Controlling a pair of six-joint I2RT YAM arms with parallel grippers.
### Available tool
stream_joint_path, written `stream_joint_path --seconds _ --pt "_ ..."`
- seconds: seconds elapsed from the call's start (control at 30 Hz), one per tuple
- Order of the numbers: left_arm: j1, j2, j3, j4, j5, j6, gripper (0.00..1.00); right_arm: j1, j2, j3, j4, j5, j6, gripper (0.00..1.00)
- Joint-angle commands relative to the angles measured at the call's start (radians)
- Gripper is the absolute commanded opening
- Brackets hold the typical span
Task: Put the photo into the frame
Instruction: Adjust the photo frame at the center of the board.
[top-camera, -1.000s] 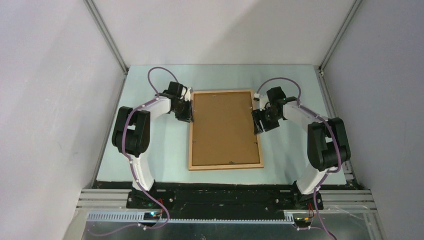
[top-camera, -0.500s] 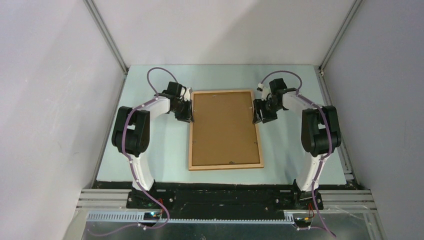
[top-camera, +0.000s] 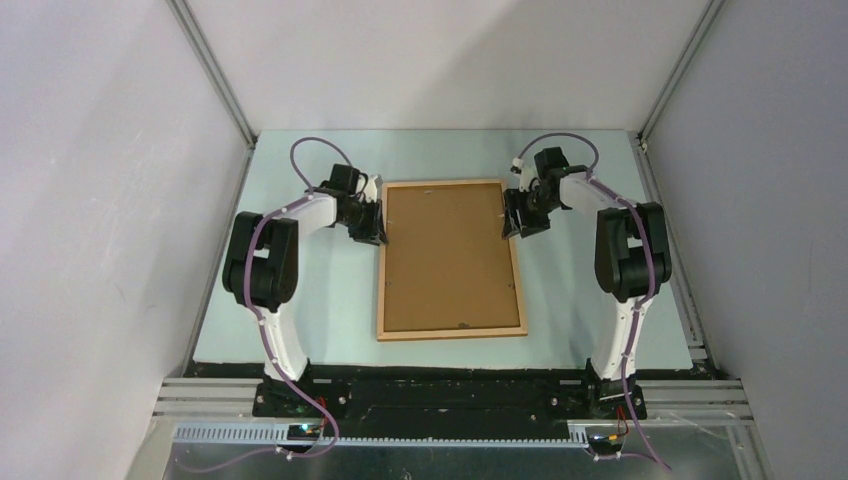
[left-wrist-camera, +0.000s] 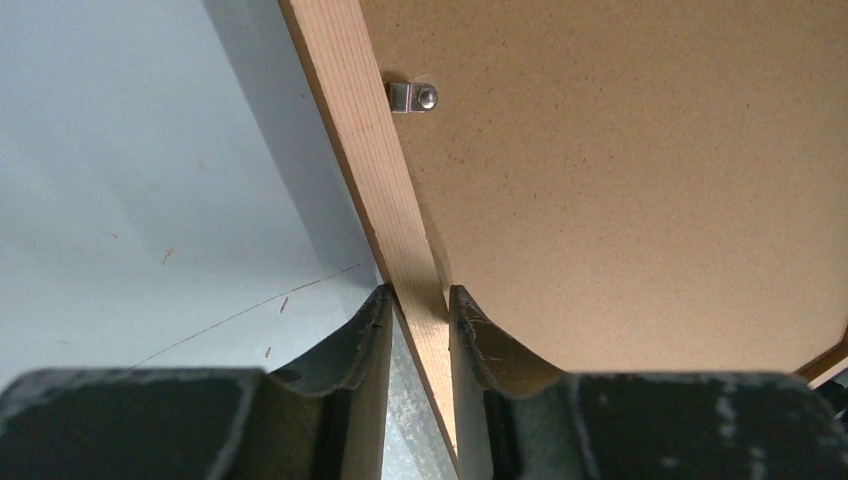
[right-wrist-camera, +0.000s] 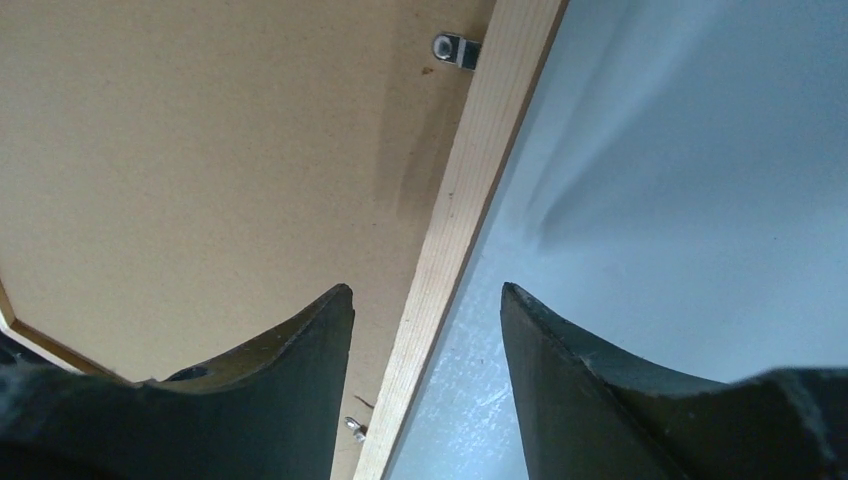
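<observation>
The frame (top-camera: 450, 331) lies back side up on the table, a thin light-wood rectangle with a brown backing board (top-camera: 448, 255) set in it. The photo is hidden. My left gripper (top-camera: 377, 222) is shut on the frame's left rail near its far end; in the left wrist view both fingers pinch the wood rail (left-wrist-camera: 365, 150) at the gripper (left-wrist-camera: 418, 295). My right gripper (top-camera: 510, 215) is at the right rail near the far corner. In the right wrist view it (right-wrist-camera: 427, 295) stands open astride the rail (right-wrist-camera: 470, 180), with gaps on both sides.
Small metal retaining clips (left-wrist-camera: 412, 96) (right-wrist-camera: 455, 48) sit on the backing board along the rails. The pale green table mat (top-camera: 300, 310) is walled in by grey panels left, right and behind. Both arm bases stand at the near edge.
The right arm has swung toward the far end of the frame's right rail and its jaws have narrowed a little. The left gripper keeps its hold on the left rail.
</observation>
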Motion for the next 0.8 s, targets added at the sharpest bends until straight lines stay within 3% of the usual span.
stream_joint_path --seconds 0.0,0.27,0.37,0.57,0.77 --pt "-0.012 0.014 -0.028 -0.004 0.078 0.003 0.29 0.012 0.048 0.059 -0.026 0.034 0.006 0.59" --pt "-0.013 -0.008 -0.034 -0.004 0.091 0.011 0.30 0.039 0.106 0.107 -0.033 0.086 0.001 0.49" --pt "-0.013 -0.012 -0.033 -0.004 0.092 0.012 0.32 0.048 0.114 0.115 -0.035 0.098 -0.004 0.39" --pt "-0.013 -0.029 -0.032 -0.003 0.084 0.011 0.41 0.053 0.114 0.130 -0.033 0.135 -0.022 0.20" --pt "-0.009 -0.064 -0.035 -0.004 0.035 0.022 0.57 0.055 0.127 0.188 -0.050 0.159 -0.065 0.01"
